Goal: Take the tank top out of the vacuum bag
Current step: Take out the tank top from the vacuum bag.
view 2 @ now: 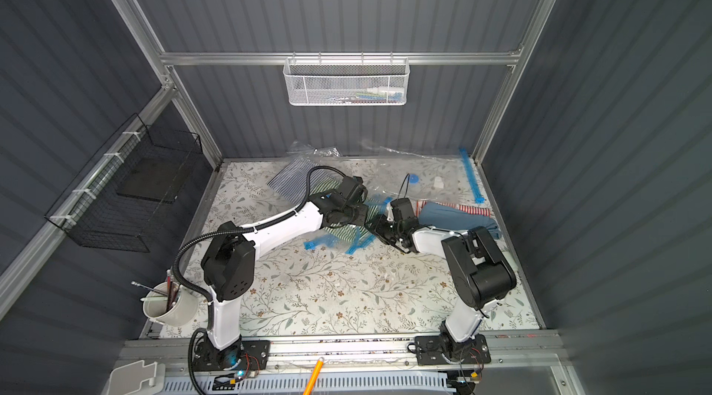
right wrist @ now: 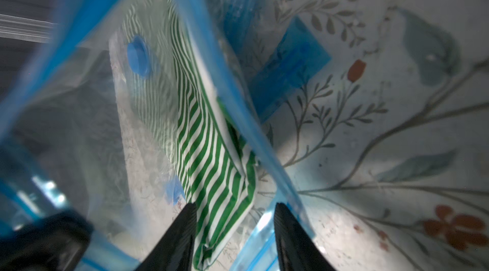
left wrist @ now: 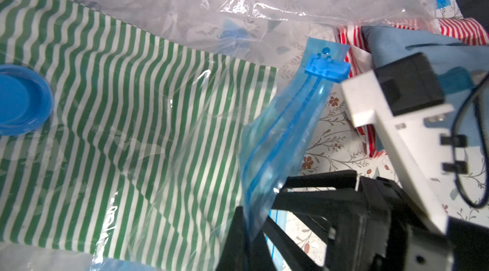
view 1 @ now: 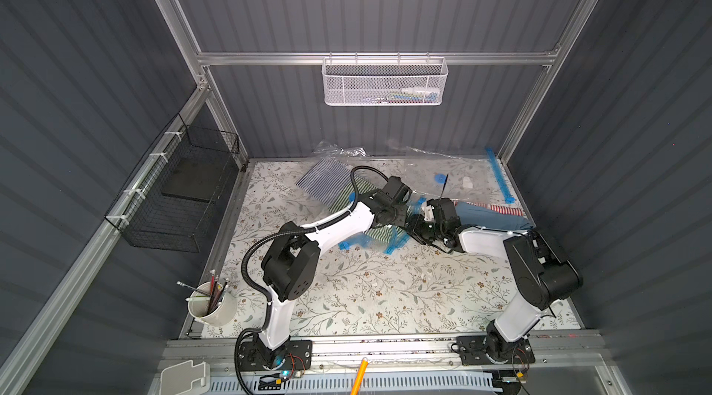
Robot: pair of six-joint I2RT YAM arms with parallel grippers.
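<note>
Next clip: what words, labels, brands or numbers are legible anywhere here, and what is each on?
No text can be read in any view.
On the vacuum bag: faint white print in the left wrist view, too blurred to read.
In the white mesh basket: items that may carry labels, too small to read in both top views.

The floral table (view 1: 385, 296) bears the vacuum bag (left wrist: 158, 137), a second clear bag (view 1: 454, 177) and blue cloth (view 1: 489, 217).
</note>
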